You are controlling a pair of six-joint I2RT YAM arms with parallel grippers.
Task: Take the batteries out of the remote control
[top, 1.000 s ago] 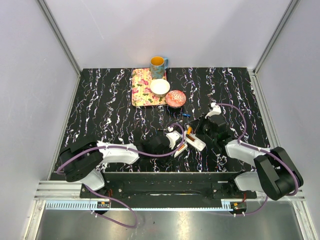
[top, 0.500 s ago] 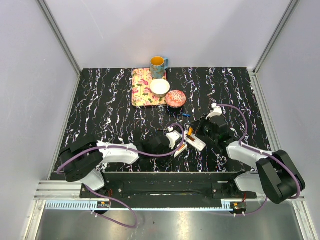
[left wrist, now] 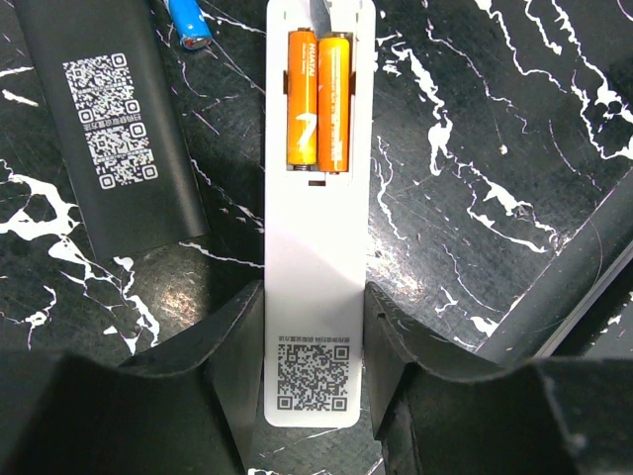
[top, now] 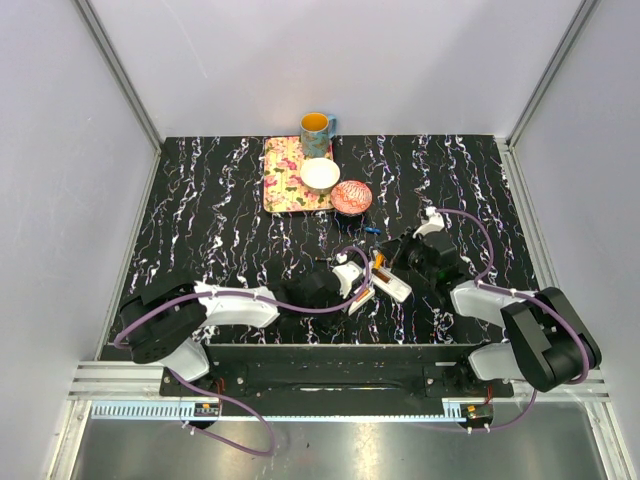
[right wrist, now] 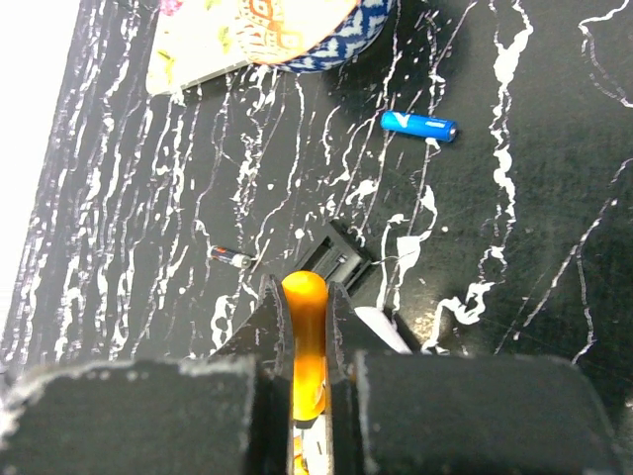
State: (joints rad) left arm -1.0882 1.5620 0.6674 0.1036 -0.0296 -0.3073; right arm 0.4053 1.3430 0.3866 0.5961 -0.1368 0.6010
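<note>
The left gripper point(left wrist: 315, 309) clamps the near end of the white remote control point(left wrist: 315, 228), whose cover is off. Two orange batteries point(left wrist: 319, 99) sit side by side in the bay just ahead of its fingers, neither lifted. A blue battery point(left wrist: 186, 20) lies loose ahead-left. The right gripper point(right wrist: 304, 302) pinches an orange-handled screwdriver point(right wrist: 305, 344). Assessment: compartment opened; both orange cells left to extract.

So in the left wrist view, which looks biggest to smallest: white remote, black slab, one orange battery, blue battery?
white remote
black slab, partly cropped
orange battery
blue battery, though the frame's edge cuts it off, so this last place is unsure
</note>
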